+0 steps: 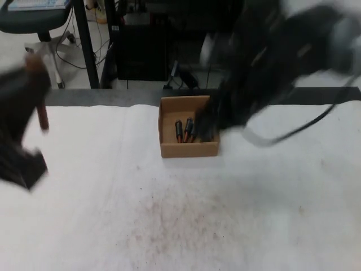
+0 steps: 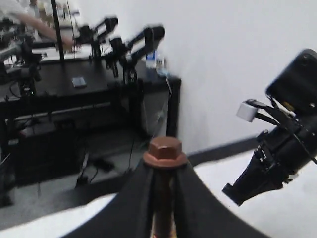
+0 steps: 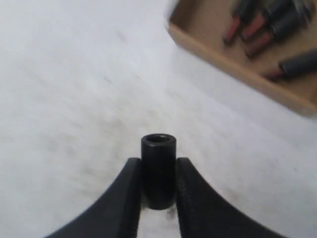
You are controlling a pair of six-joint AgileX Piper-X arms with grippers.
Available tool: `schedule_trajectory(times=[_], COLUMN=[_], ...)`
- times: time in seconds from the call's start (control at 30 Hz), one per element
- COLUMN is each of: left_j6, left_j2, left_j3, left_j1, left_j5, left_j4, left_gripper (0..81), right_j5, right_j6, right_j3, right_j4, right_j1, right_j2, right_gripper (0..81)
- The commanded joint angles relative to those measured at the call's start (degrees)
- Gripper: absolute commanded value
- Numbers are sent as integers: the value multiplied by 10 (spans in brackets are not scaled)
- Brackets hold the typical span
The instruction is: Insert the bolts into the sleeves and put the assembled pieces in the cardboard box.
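Note:
A copper bolt (image 2: 165, 151) with a hex head stands upright between the fingers of my left gripper (image 2: 165, 171), which is shut on its shank. In the high view this bolt (image 1: 42, 116) is held up at the far left of the bench. My right gripper (image 3: 158, 168) is shut on a black sleeve (image 3: 158, 171), its open bore facing up, above the white cloth. The cardboard box (image 1: 189, 149) sits mid-bench with several assembled pieces (image 1: 185, 131) inside; the right arm (image 1: 271, 62) hangs blurred just beside the box. From the right wrist, the box (image 3: 237, 69) is off to one side.
White cloth (image 1: 180, 214) covers the bench, with a faint reddish stain in the middle. Behind the bench are a dark strip, a chair base (image 1: 48, 48) and black table legs. The other arm (image 2: 277, 153) appears in the left wrist view.

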Motion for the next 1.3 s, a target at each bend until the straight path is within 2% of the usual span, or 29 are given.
schedule_trajectory(times=[0.0, 0.13, 0.2, 0.33, 0.47, 0.57, 0.7, 0.83, 0.97, 1.1, 1.27], left_j6=[-35, -131, -192, -359, -482, -489, -478, -384, -366, -319, -258], left_j2=[4, 64, 110, 237, 351, 412, 445, 450, 453, 454, 454], left_j3=[-2, -2, -3, -24, -73, -117, -158, -168, -167, -167, -167], left_j1=[2, 2, 2, 2, 2, 2, -1, -18, -38, -54, -73], left_j5=[19, 217, 313, 457, 536, 536, 512, 512, 512, 493, 471], left_j4=[-36, -158, -253, -444, -594, -659, -667, -667, -665, -657, -607], left_gripper=[3, 3, 3, 3, 3, 3, 3, 3, 3, 3, 3], right_j5=[-122, -270, -311, -313, -252, -220, -218, -212, -152, -139, -149], right_j6=[36, -1, -21, -97, -150, -151, -134, -121, -85, 3, 9], right_j3=[1, 33, 60, 131, 208, 262, 324, 374, 395, 394, 394], right_j4=[-34, -60, -59, -59, -61, -75, -148, -341, -513, -567, -565], right_j1=[-27, -55, -62, -60, -56, -56, -43, -12, 15, 24, 38], right_j2=[-82, -188, -242, -340, -410, -434, -439, -439, -427, -414, -401], right_gripper=[8, 8, 8, 8, 8, 8, 8, 8, 8, 8, 8])
